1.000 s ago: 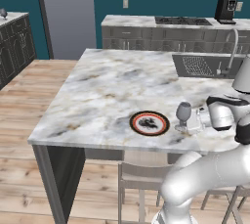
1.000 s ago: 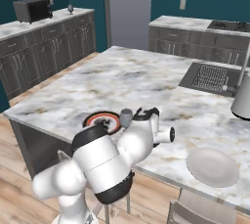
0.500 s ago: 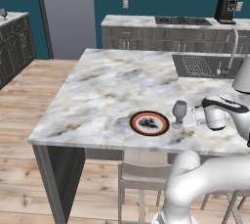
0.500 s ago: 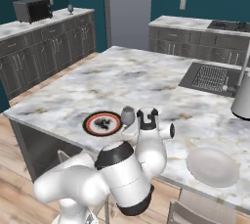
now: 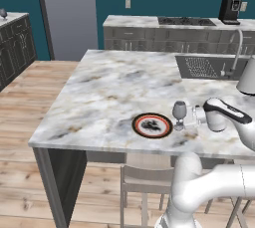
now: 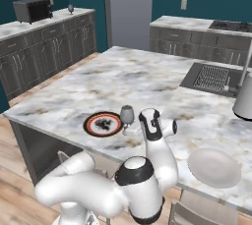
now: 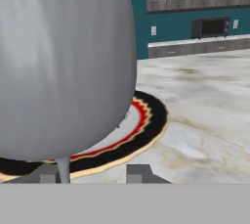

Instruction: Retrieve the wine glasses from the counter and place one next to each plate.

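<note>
Our claw (image 7: 93, 173) sits low at the wine glass (image 5: 179, 111), fingertips (image 7: 139, 173) parted either side of its stem; we cannot tell whether they grip it. Left to right, we see the red-rimmed plate (image 5: 152, 125), the glass standing upright just beside it on the island (image 5: 109, 87), then the off-white plate (image 6: 214, 166) well apart.

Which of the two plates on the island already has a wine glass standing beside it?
The red-rimmed plate with the dark centre has the wine glass beside it. The plain off-white plate, nearer the sink end, has none.
</note>
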